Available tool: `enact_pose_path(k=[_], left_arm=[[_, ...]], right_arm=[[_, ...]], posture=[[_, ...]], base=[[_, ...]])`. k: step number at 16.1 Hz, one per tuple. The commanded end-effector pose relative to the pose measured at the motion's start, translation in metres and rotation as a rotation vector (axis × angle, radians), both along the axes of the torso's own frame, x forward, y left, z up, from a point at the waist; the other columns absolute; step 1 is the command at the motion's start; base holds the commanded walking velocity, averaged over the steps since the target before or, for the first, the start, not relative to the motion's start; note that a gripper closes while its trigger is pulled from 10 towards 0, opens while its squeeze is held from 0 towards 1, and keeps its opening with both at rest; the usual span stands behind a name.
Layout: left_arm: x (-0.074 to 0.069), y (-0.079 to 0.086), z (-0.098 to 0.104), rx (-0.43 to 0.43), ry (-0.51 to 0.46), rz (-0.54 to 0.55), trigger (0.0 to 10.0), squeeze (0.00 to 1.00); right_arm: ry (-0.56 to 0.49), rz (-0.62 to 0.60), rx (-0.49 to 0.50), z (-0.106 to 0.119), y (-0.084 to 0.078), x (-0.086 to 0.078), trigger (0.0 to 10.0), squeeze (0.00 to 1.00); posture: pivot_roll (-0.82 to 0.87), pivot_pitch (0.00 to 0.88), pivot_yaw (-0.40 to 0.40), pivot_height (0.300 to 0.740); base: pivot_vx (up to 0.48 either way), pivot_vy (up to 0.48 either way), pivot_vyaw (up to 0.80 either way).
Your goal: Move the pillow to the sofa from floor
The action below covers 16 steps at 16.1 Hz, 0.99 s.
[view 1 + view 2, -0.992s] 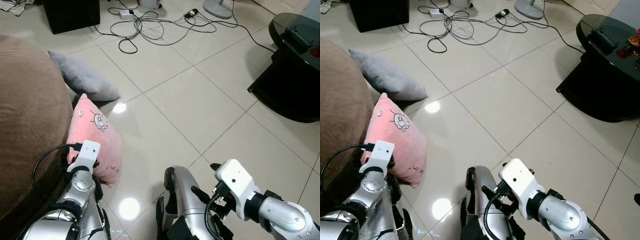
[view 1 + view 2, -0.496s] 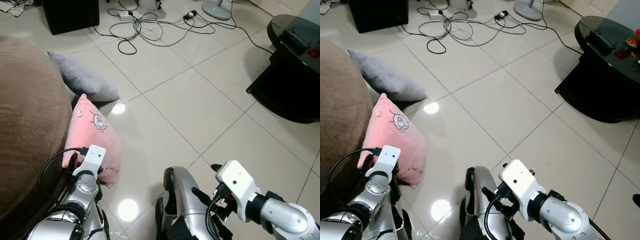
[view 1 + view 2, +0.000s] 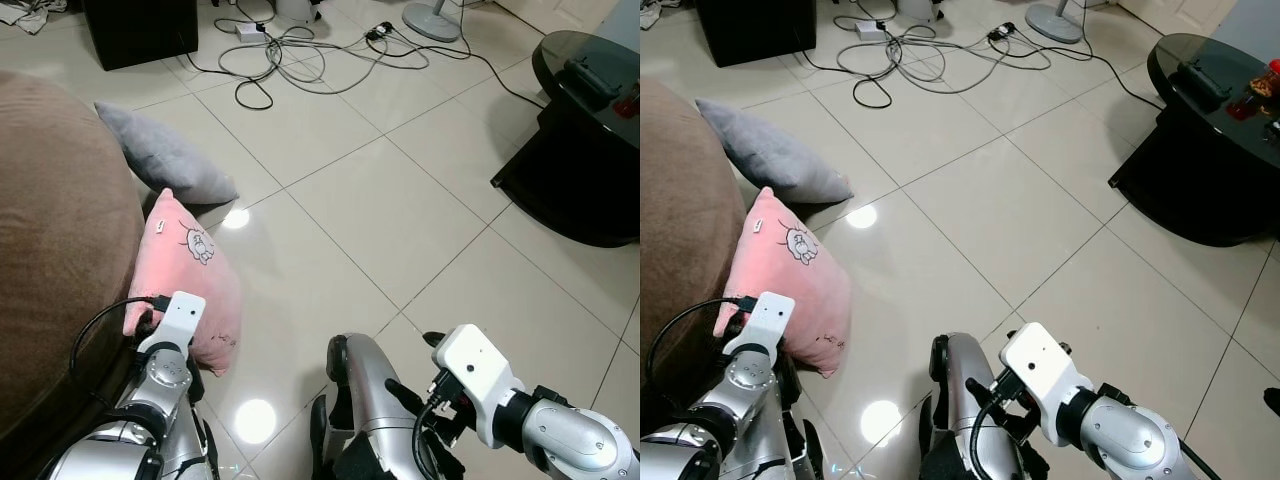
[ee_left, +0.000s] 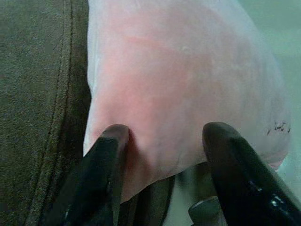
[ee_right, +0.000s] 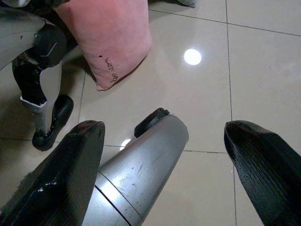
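Tiled floor [image 3: 400, 210] carries the pink pillow [image 3: 195, 275], leaning against the brown sofa [image 3: 60, 220]. My left gripper [image 4: 160, 155] straddles its lower corner, fingers wide. Right gripper [image 5: 160, 155] idles, also spread. Risk: pinching only loose fabric, so the pillow slips out on lifting.

Setting was a home living room: brown sofa [image 3: 50, 230], glossy tiled floor [image 3: 400, 200], dark coffee table [image 3: 590, 120], tangled cables [image 3: 300, 50], fan base [image 3: 432, 18].

Pillow [image 3: 190, 275] on floor [image 3: 380, 210], beside sofa [image 3: 55, 240]
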<state>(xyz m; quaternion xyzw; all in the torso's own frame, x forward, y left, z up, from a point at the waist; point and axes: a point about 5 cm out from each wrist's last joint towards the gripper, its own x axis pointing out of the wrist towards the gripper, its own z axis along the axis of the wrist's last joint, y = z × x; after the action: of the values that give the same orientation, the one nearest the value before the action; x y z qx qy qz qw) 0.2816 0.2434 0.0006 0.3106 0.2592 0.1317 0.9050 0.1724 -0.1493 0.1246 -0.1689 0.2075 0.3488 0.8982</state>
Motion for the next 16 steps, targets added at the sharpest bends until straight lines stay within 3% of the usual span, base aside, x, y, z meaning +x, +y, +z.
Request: enact_pose_path(k=[1,3,4,5,6,7,8,9,10,13,16], left_arm=[[-0.006,-0.002,-0.006,0.006,0.014,0.013,0.0,0.0],[-0.003,-0.001,-0.002,0.008,-0.021,0.025,0.0,0.0],[-0.002,0.001,0.0,-0.005,-0.045,0.043,0.8,0.0],[-0.001,0.004,0.003,-0.109,-0.099,0.119,4.6,0.0],[-0.002,0.005,0.003,-0.174,-0.123,0.147,10.0,0.0],[-0.003,-0.001,0.0,-0.388,-0.166,0.135,10.0,0.0],[-0.005,-0.003,-0.001,-0.441,-0.178,0.104,10.0,0.49],[-0.007,-0.005,-0.002,-0.463,-0.18,0.083,10.0,0.49],[-0.012,-0.003,-0.004,-0.494,-0.209,0.069,10.0,1.0],[-0.014,0.0,-0.003,-0.58,-0.265,0.107,10.0,1.0],[-0.016,-0.002,-0.006,-0.61,-0.276,0.176,10.0,1.0]], right_arm=[[0.006,0.01,-0.013,0.0,-0.002,-0.003,10.0,0.0],[0.006,0.008,-0.013,0.0,-0.002,-0.003,10.0,0.0],[0.006,0.006,-0.014,-0.001,-0.003,-0.002,10.0,0.0],[0.011,-0.004,-0.015,-0.005,-0.005,-0.001,10.0,0.0],[0.014,-0.012,-0.015,-0.007,-0.007,-0.001,10.0,0.0],[0.016,-0.041,-0.007,-0.01,-0.013,-0.001,10.0,0.0],[0.016,-0.062,-0.002,-0.012,-0.016,0.001,10.0,0.0],[0.016,-0.076,0.001,-0.014,-0.017,0.003,10.0,0.0],[0.017,-0.125,0.019,-0.019,-0.021,0.009,10.0,0.0],[-0.017,-0.158,0.029,-0.021,-0.025,0.022,10.0,0.0],[-0.054,-0.147,0.018,-0.009,-0.028,0.027,10.0,0.0]], posture=[[-0.32,0.177,-0.23,0.547],[-0.31,0.178,-0.23,0.547],[-0.3,0.181,-0.224,0.547],[-0.27,0.189,-0.206,0.547],[-0.25,0.19,-0.185,0.547],[-0.22,0.177,-0.156,0.547],[-0.19,0.161,-0.138,0.547],[-0.19,0.157,-0.134,0.547],[-0.15,0.136,-0.105,0.547],[-0.18,0.102,-0.082,0.547],[-0.25,0.074,-0.114,0.547]], base=[[0.0,0.0,0.0],[0.0,0.0,0.0],[0.0,0.0,0.0],[0.0,0.0,0.0],[0.0,0.0,0.0],[0.0,0.0,0.0],[0.0,0.0,0.0],[0.0,0.0,0.0],[0.0,0.0,0.0],[0.0,0.0,0.0],[0.0,0.0,0.0]])
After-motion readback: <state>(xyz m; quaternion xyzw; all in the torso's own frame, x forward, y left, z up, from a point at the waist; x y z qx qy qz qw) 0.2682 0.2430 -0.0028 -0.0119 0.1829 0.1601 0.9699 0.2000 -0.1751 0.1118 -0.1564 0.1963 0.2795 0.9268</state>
